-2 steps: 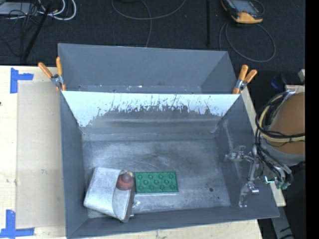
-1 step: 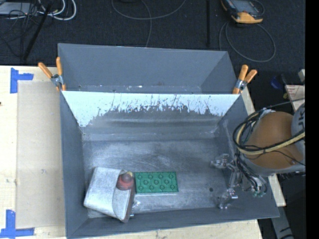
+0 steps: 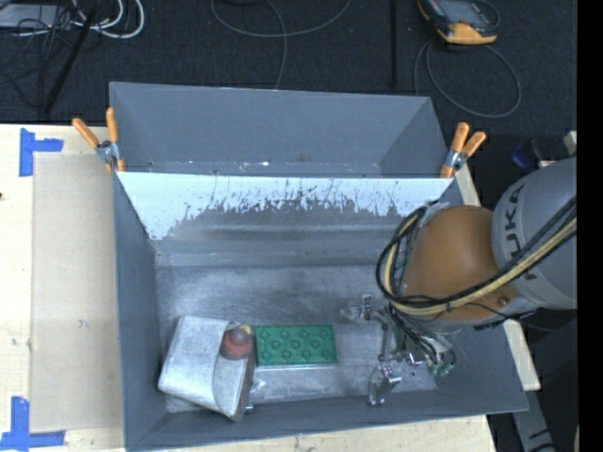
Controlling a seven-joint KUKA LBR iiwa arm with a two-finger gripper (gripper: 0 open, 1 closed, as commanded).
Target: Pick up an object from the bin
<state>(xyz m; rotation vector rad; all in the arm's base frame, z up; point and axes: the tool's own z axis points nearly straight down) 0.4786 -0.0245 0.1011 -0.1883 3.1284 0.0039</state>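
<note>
Three things lie beyond my gripper point(image 3: 388, 361) — the green studded block point(image 3: 296, 345) nearest, close beside it. Open or clenched, I cannot tell. I'd centre over the block, square to its long sides, before descending.

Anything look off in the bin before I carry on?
Nothing serious. The grey cloth lies crumpled and askew at the front left of the bin, with a small reddish thing on its edge beside the green brick. The far wall is heavily scratched. The gripper hangs right of the brick, apart from it.
</note>
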